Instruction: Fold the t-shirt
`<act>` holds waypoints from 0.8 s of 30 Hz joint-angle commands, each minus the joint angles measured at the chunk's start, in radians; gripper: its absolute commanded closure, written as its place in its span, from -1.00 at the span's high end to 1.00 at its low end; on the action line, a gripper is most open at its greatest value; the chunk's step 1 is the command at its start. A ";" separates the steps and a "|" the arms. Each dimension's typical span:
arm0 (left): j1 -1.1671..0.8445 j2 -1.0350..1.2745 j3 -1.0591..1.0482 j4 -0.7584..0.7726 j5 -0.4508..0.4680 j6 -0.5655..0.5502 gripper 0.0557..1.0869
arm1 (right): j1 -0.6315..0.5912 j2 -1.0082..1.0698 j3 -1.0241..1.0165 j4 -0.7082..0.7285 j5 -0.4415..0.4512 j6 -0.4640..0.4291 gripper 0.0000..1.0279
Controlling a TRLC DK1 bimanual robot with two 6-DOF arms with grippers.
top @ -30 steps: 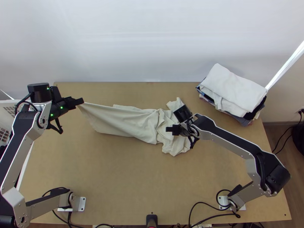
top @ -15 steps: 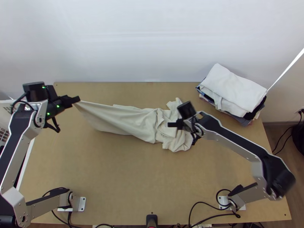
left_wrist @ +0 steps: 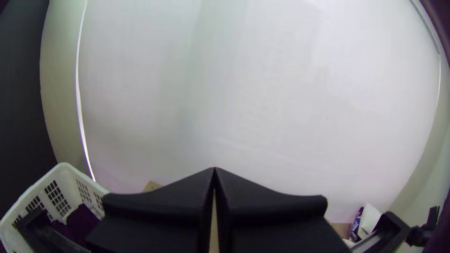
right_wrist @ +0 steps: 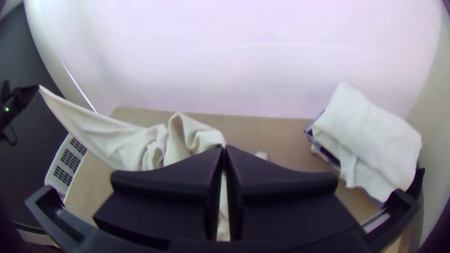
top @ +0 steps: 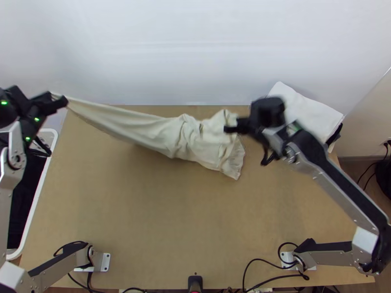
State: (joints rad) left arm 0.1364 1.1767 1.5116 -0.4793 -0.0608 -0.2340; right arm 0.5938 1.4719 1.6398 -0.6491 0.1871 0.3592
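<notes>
Left gripper (top: 63, 101), right gripper (top: 229, 129) raised, both closed on t-shirt (top: 146, 129); cloth lifted, stretched, likely for straightening.

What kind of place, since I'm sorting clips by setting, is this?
Probably a robotics workspace for folding laundry: robot arms mounted on a wooden table, a stack of folded cloths, and a white basket beside the table.

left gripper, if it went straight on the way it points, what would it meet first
Most likely the plain white wall behind the light wooden table, though its distance is hard to judge.
</notes>
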 commanded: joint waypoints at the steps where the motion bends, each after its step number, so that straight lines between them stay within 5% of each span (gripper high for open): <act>1: 0.017 -0.026 0.093 0.025 -0.031 0.018 -0.92 | -0.017 0.067 0.264 -0.058 0.009 -0.023 -0.94; 7: 0.028 -0.020 0.206 0.085 -0.077 0.036 -0.93 | -0.069 0.225 0.709 -0.132 0.011 -0.124 -0.94; 24: 0.098 -0.160 0.171 0.312 -0.137 0.050 -0.93 | -0.131 -0.042 0.621 0.028 0.045 -0.204 -0.94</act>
State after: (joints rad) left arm 0.2089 1.0641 1.7077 -0.2054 -0.1818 -0.2035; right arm 0.4953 1.5417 2.2665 -0.6586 0.2138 0.1707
